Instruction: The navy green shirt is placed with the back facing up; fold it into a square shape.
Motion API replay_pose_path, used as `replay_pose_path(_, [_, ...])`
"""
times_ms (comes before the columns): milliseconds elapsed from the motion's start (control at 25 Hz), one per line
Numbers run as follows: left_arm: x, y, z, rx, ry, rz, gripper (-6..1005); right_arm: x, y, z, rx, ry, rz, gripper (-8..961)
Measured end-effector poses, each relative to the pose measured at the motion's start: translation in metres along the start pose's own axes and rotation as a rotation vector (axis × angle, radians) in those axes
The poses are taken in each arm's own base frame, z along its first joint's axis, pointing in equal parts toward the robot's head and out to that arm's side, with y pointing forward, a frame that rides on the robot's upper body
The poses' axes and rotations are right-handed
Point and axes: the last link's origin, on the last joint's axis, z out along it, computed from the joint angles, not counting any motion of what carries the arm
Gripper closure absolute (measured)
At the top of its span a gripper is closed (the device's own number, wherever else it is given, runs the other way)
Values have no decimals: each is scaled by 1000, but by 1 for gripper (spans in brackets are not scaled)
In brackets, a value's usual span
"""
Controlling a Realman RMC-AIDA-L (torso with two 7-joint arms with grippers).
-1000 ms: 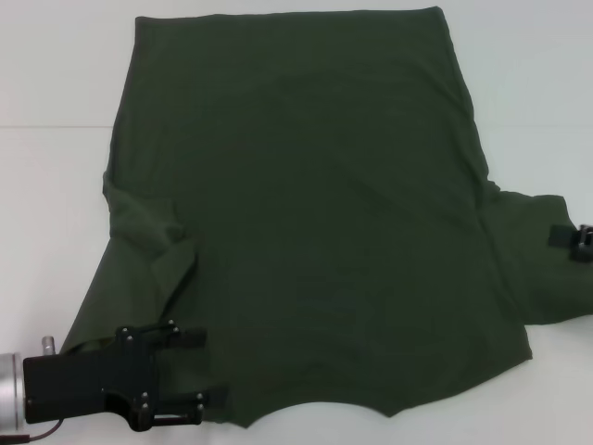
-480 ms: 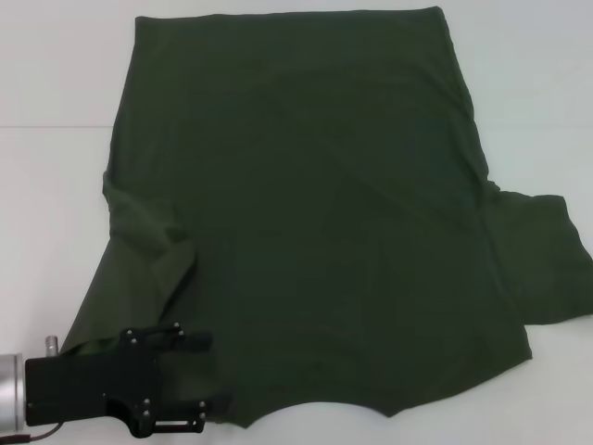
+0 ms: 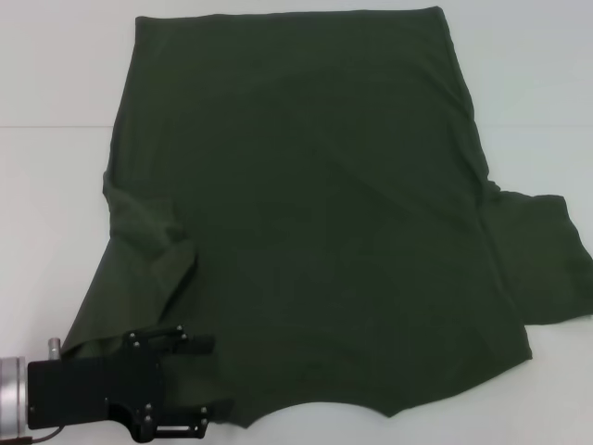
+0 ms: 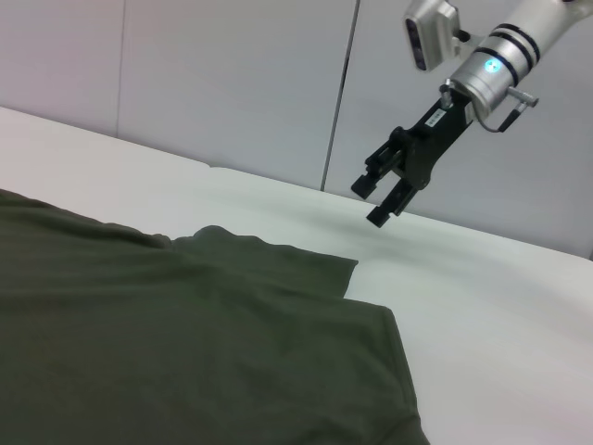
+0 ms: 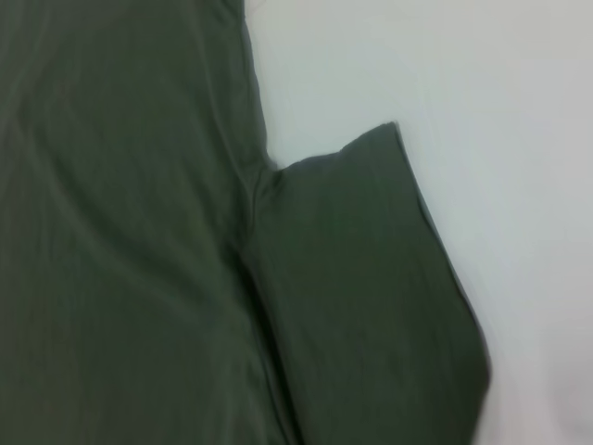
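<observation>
The navy green shirt (image 3: 306,213) lies spread on the white table, plain side up, hem far and neckline near. Its left sleeve (image 3: 148,246) is rumpled and partly folded over; its right sleeve (image 3: 542,260) lies flat. My left gripper (image 3: 206,378) hovers over the shirt's near left shoulder corner, open. My right gripper (image 4: 373,198) is outside the head view. The left wrist view shows it open in the air above the table, beyond the sleeve (image 4: 269,255). The right wrist view looks down on the shirt (image 5: 120,232) and right sleeve (image 5: 361,278).
The white table (image 3: 56,185) shows bare on both sides of the shirt and past the right sleeve (image 5: 500,139). Pale wall panels (image 4: 232,83) stand behind the table's far side.
My right gripper, at the right sleeve's outer edge a second ago, has left the head view. My left gripper has moved slightly nearer and to the right over the shirt corner.
</observation>
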Motion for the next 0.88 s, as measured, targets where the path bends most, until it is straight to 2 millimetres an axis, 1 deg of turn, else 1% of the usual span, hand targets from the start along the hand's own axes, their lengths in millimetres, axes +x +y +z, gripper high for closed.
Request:
replay_pose_path(160, [0,1,1,-6,-4,1,169,-4,3,12,25,17,-14,68])
replay_pose_path(400, [-1,1,1,-5,-6,1,168,-6,7,24,41,28,-22,68])
replay_pose_path(880, [0,0,3,-1,-8,3,169,-5,8,43,54,28,-24,69])
